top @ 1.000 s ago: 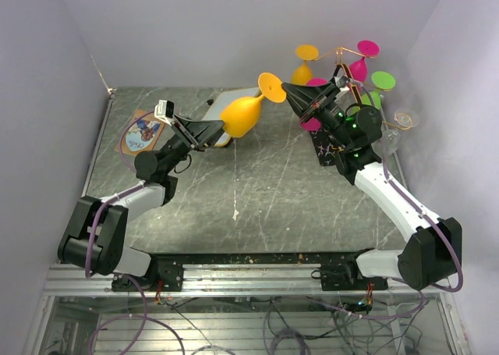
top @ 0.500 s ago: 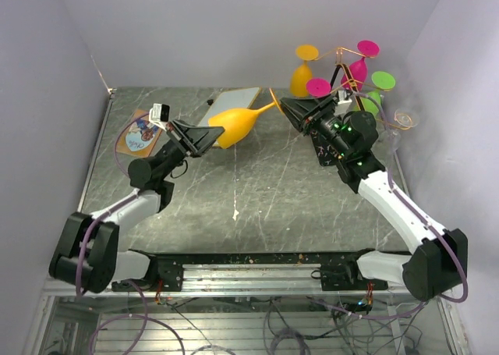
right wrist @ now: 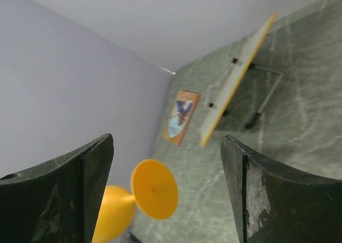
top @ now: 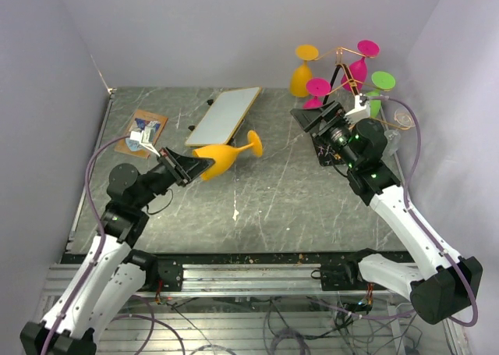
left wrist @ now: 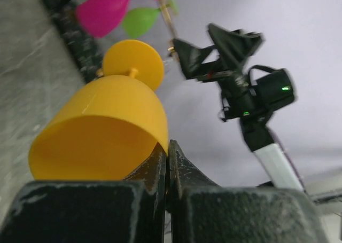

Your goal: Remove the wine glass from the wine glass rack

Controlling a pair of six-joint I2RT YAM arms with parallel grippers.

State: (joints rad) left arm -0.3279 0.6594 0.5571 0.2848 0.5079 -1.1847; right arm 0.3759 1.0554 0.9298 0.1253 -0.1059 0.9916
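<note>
My left gripper is shut on the rim of an orange wine glass, which lies tilted above the table's left middle with its foot towards the right. In the left wrist view the rim of the wine glass sits pinched between my left gripper's fingers. My right gripper stands open and empty in front of the wine glass rack, well apart from the glass. Its wrist view shows the wine glass beyond the right gripper.
On the rack hang an orange glass, two pink glasses and a green glass. A clear glass is at the far right. A white board on a stand and a picture card are at the back left.
My left gripper shut on the orange glass and carried it down and towards the near left. My right gripper let go of the glass, opened wide and moved down and towards the near side.
</note>
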